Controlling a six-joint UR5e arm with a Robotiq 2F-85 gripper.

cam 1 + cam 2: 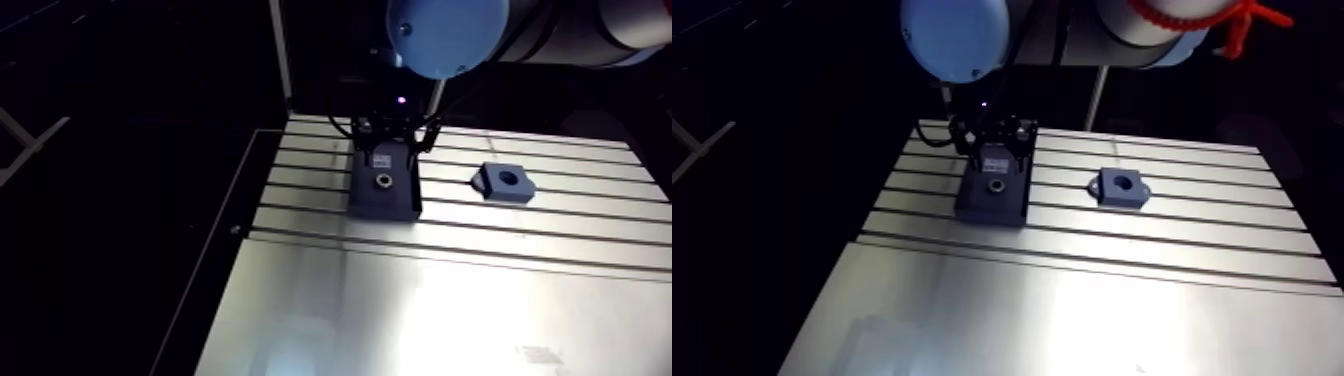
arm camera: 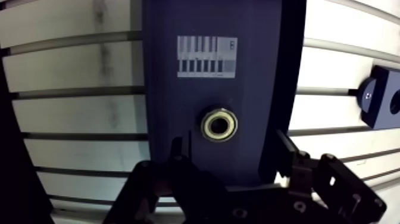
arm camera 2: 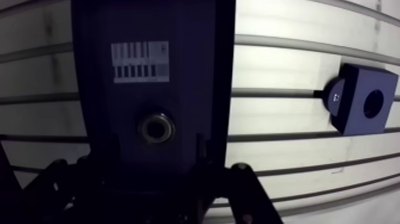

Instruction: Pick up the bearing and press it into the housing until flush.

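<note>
Slotted aluminium table (image 2: 71, 113), brightly lit against a dim room, is pictured beneath the gripper (image 2: 231, 146), whose two dark fingers (image 2: 287, 156) are held spread apart with nothing gripped between them. Just ahead of the fingertips, and roughly in line with the gap, the bearing (image 2: 219, 124) is seen. It is a small ring with a pale metallic rim and a dark bore, seated in a round pocket in a dark blue block (image 2: 178, 89). Both fingers are shown clear of the bearing.

The block is laid flat on the table, its long side running across the slots. A pale label (image 2: 206, 56) printed with rows of dark bars is fixed to its top face, beyond the bearing as seen from the gripper. In the arm view the gripper is shown low over the far end of the block.

The housing (image 3: 362, 100), a smaller blue piece with a round dark bore in its upper face, is set on the table well apart from the block, off to one side, and is seen lying over one of the slots.
</note>
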